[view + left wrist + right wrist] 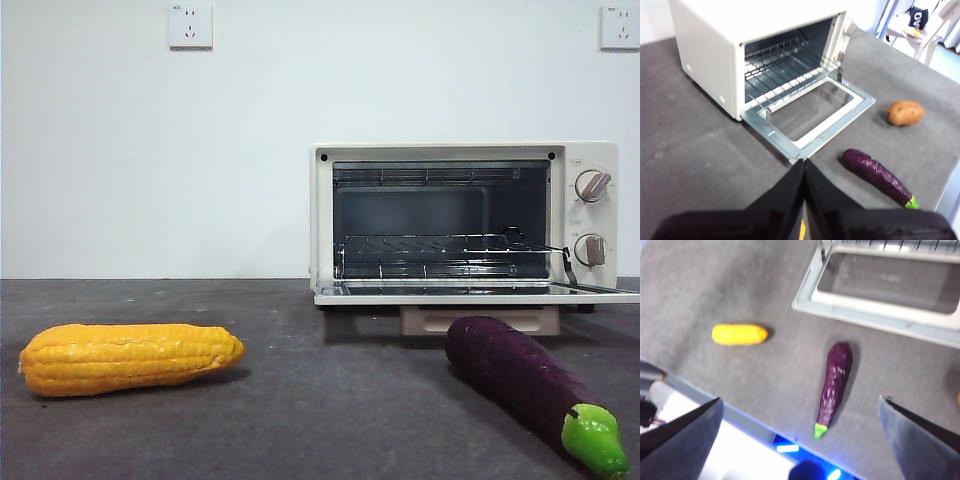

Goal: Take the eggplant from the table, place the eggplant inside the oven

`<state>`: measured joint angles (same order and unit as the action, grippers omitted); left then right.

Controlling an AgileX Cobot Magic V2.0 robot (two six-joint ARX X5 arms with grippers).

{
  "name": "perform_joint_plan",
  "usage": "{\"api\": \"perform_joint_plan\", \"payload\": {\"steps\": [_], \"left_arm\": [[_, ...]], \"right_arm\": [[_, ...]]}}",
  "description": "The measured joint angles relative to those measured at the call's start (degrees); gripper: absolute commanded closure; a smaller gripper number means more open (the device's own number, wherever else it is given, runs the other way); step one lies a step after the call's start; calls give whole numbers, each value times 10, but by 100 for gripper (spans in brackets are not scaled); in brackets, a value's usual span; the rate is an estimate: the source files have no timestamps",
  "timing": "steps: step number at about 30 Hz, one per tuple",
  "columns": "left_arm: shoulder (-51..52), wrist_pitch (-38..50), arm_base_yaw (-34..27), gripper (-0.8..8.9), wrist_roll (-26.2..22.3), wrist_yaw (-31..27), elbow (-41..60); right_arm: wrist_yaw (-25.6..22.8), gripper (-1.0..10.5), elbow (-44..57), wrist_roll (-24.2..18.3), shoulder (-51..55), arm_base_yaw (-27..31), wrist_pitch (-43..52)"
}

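Observation:
The dark purple eggplant with its green stem cap lies on the grey table at the front right, just ahead of the oven. The oven's door is folded down flat and its wire rack shows inside. In the left wrist view the eggplant lies beside the lowered door, and my left gripper hovers shut, well apart from it. In the right wrist view the eggplant lies below and between the spread jaws of my open right gripper, which hovers high above it. Neither gripper shows in the front view.
A yellow-orange corn cob lies on the table at the front left, also seen as corn. A brown potato rests beyond the oven door. The table's front edge runs close to the eggplant's stem.

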<state>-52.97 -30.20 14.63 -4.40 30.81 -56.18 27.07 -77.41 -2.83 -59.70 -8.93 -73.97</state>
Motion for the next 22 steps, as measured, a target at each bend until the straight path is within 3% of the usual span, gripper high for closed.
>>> {"api": "perform_joint_plan", "payload": {"steps": [8,12,22], "left_arm": [[0,1,6,819,6,3,0],[0,1,10,819,6,4,0],[0,-8,10,819,6,4,0]], "right_arm": [[-18,425,13,0,-43,-59,-8],[-52,424,62,7,-48,-95,22],[-70,424,228,90,-50,-151,178]]}}
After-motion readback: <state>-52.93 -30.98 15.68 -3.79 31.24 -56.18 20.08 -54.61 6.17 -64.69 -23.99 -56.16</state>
